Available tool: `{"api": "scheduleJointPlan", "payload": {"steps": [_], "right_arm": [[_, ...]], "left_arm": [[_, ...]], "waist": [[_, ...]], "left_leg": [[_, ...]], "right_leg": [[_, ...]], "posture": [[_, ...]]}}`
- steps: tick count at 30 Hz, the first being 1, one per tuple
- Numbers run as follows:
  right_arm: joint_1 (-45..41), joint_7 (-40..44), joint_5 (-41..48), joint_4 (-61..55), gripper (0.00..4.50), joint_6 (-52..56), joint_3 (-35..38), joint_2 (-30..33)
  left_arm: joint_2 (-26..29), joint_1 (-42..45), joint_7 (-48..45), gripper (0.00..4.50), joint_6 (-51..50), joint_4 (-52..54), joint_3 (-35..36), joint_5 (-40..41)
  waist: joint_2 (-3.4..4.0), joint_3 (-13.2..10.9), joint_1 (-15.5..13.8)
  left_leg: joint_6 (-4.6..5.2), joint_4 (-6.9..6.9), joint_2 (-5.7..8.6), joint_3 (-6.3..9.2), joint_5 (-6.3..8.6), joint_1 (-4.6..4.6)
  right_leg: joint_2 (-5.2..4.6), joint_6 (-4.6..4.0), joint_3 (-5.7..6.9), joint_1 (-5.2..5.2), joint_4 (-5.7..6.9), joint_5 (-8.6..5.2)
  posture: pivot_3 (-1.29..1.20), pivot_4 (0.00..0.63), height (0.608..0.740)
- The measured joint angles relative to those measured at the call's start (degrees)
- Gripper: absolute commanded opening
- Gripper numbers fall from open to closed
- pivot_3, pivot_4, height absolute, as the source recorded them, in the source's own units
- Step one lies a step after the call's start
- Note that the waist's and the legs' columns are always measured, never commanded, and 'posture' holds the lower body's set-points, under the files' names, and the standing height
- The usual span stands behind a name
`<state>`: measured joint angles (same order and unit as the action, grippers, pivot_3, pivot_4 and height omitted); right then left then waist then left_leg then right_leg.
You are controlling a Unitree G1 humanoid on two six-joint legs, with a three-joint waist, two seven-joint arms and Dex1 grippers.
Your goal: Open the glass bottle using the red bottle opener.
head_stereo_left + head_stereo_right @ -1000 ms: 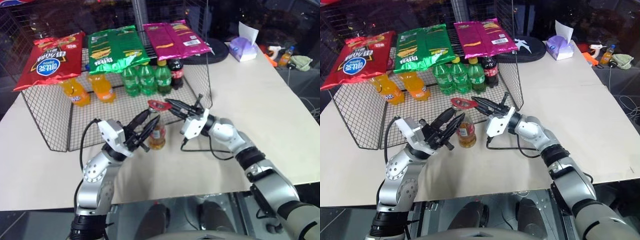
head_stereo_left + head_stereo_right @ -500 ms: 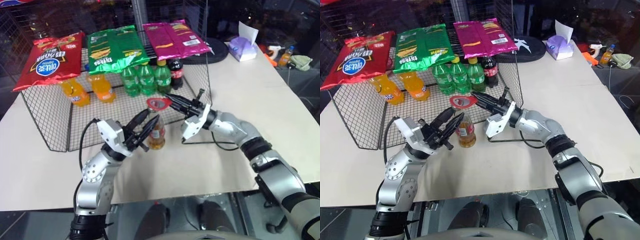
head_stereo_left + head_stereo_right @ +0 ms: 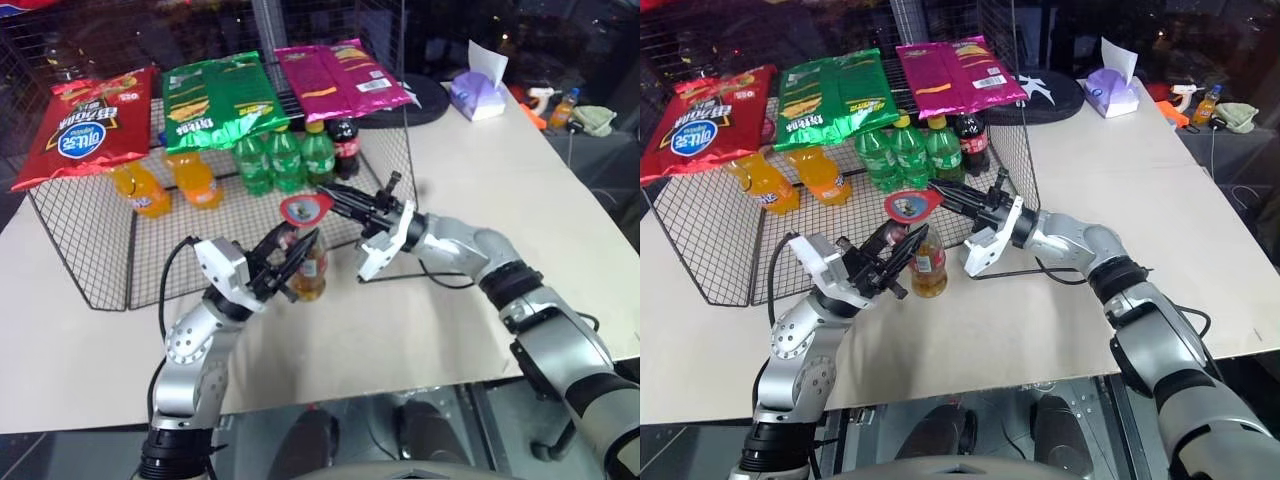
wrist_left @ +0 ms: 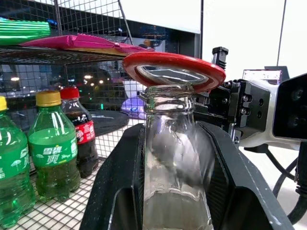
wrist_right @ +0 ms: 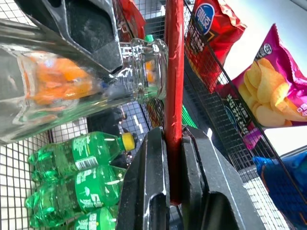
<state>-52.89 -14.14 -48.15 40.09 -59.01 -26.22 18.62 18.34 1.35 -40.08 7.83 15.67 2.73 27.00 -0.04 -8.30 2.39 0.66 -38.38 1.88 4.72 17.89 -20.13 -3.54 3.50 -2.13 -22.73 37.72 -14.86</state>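
The glass bottle (image 3: 311,270) stands upright on the smooth pale tabletop (image 3: 480,170), just in front of the black wire-mesh rack (image 3: 90,250). It is clear glass w/ amber-yellow liquid in the lower body, a red-and-white label and a narrow neck ending in a thick rounded lip. In the left wrist view the mouth looks bare – no cap seen on it.

The left gripper (image 3: 290,262) clamps the bottle at the neck & shoulder; its matte black, wedge-shaped fingers (image 4: 117,191) press the glass on both sides, jaws partly closed around it.

The right gripper (image 3: 335,200) reaches in from the robot's right w/ jaws pinched tight on the flat tapered handle of the red bottle opener (image 3: 301,209). The opener is thin, glossy red, w/ a round ring head – the ring lies roughly level over the bottle's mouth, resting on or just above the lip; contact can't be told for sure. In the right wrist view the opener appears edge-on as a slim red strip between the two black fingers (image 5: 144,191).

On top of the rack lie crinkly foil snack bags: red (image 3: 75,125), green (image 3: 210,95), magenta (image 3: 335,72). Under them stand orange soda bottles (image 3: 165,185), green plastic bottles (image 3: 285,160) w/ yellow caps & a dark cola bottle (image 3: 344,143). A tissue box (image 3: 478,92) sits well apart at the table's far right.
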Motion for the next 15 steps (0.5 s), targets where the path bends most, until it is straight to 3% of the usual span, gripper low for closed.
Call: {"api": "scheduleJointPlan", "payload": {"steps": [7,15], "right_arm": [[0.13,0.21,2.78,1.32,0.00,-0.01,-0.01,-0.76],[2.44,4.05,12.74,2.52,0.00,-0.03,1.74,-2.81]], "left_arm": [[0.00,0.12,0.28,1.04,0.05,-0.08,-0.07,0.00],[0.00,-0.49,1.38,1.04,-0.31,1.01,-0.25,0.00]], "waist": [[-0.02,-0.01,0.06],[-0.04,-0.05,0.05]], "left_leg": [[0.00,0.04,-0.05,-0.04,0.00,0.03],[0.01,0.10,-0.06,-0.08,0.01,0.02]], "right_leg": [[0.04,0.00,-0.05,0.00,-0.02,0.00],[0.03,0.00,-0.11,-0.02,-0.11,0.00]], "posture": [[0.00,0.150,0.740],[0.00,0.150,0.740]]}}
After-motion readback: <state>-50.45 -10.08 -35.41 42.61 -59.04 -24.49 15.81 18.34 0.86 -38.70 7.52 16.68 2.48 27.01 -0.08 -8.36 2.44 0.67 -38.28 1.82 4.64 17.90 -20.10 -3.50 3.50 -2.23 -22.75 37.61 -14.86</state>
